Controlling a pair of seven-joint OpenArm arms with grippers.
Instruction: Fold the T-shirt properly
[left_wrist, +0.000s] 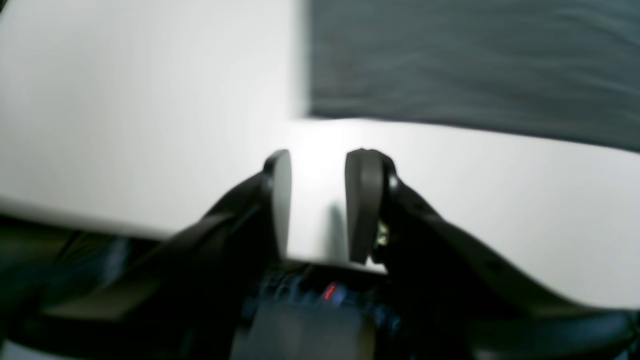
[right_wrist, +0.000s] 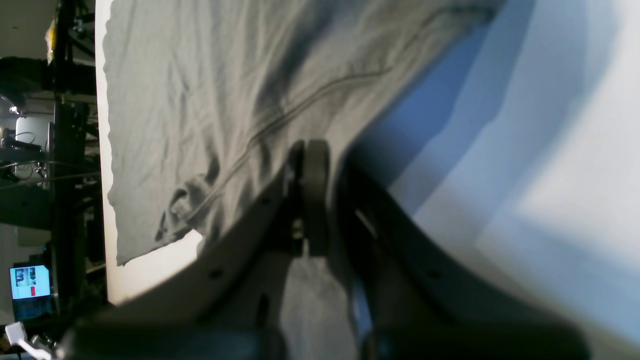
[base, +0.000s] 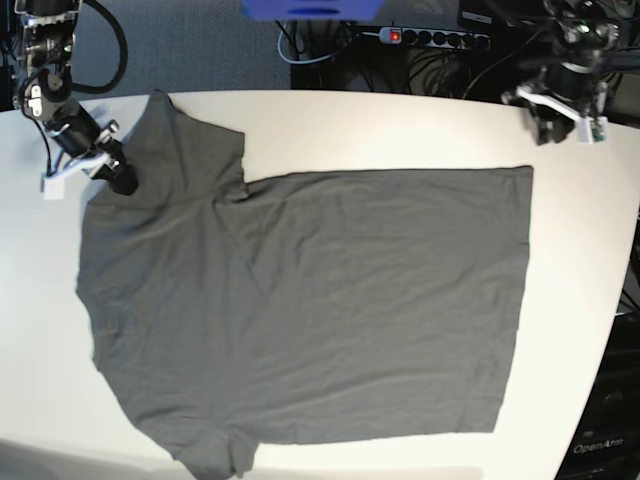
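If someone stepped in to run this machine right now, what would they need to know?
Right gripper: shut on the T-shirt, pinching the shoulder edge by one sleeve.
Left gripper: open, empty, above the bare white table just off the shirt's hem corner.
The shirt lies spread flat on the table, sleeves out.
Done: one grip taken. Left: every fold.
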